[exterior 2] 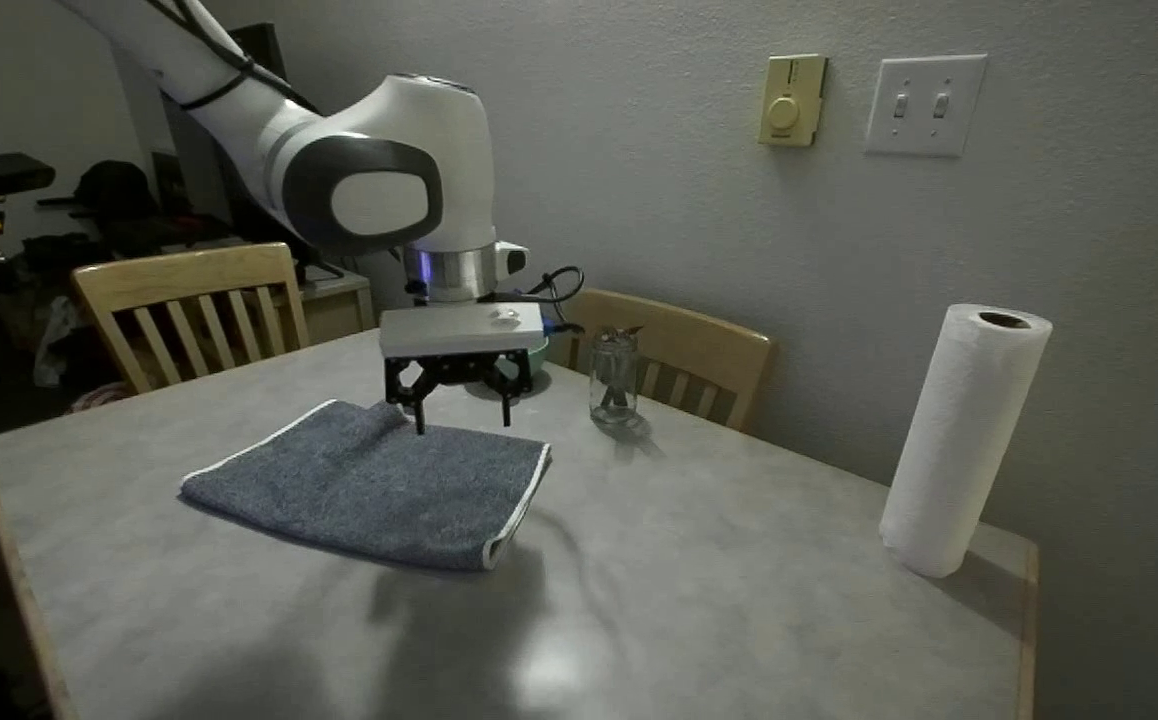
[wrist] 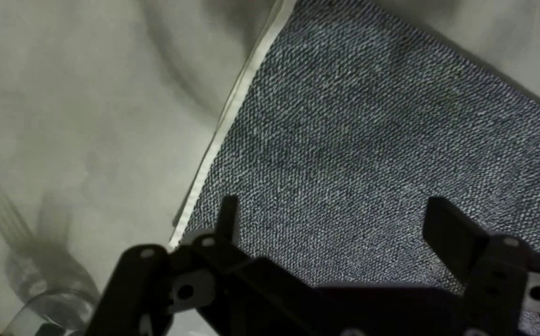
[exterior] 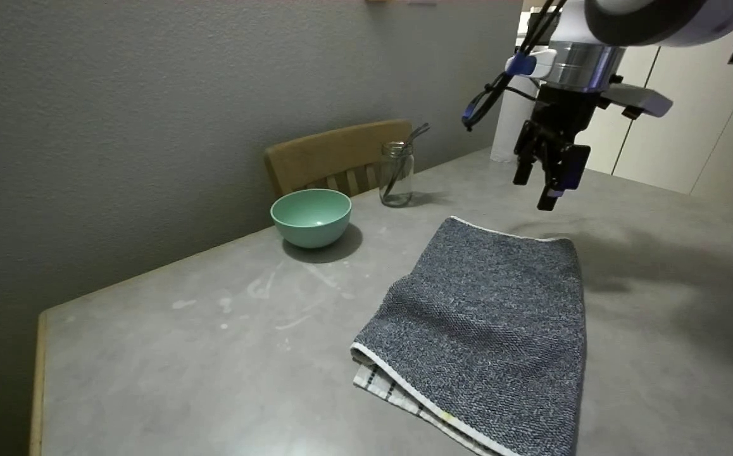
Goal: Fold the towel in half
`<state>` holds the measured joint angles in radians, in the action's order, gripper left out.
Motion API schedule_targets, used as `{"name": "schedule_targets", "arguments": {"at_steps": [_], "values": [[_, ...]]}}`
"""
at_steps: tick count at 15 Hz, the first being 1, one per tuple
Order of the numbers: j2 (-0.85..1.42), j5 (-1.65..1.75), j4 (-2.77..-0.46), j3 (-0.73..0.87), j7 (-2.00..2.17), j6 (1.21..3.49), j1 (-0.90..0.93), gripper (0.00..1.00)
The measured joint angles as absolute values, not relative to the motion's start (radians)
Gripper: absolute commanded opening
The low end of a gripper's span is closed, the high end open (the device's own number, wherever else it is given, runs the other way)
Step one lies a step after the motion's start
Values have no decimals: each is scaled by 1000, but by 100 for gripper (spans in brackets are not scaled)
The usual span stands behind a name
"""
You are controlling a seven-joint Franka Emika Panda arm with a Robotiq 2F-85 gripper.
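Note:
The dark grey speckled towel [exterior: 499, 316] lies on the table, folded over into layers. In an exterior view a white band with dark stripes [exterior: 392, 389] shows under its near pale edge. The towel also shows in an exterior view [exterior 2: 369, 490], with a slight ripple, and in the wrist view [wrist: 368, 130], where a pale edge runs along its left side. My gripper [exterior: 533, 195] is open and empty above the table, fingers pointing down. In an exterior view the gripper [exterior 2: 463, 426] appears over the towel's far part. In the wrist view the fingers [wrist: 333, 203] stand wide apart above the cloth.
A green bowl [exterior: 311, 218] and a glass jar with utensils [exterior: 397, 174] stand near the table's wall side. A white paper towel roll [exterior 2: 964, 440] stands at a table corner. Wooden chairs [exterior 2: 189, 300] stand at the table's edges.

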<state>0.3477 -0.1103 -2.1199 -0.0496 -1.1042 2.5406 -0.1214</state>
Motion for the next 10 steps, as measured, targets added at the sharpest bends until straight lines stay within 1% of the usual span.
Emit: {"name": "schedule_targets", "arguments": {"at_steps": [2, 5, 10], "values": [[405, -111, -2050, -79, -1193, 2515, -143, 100], [495, -109, -1929, -102, -1260, 2419, -154, 100], [575, -50, -1792, -53, -1011, 2226, -115, 100]]}}
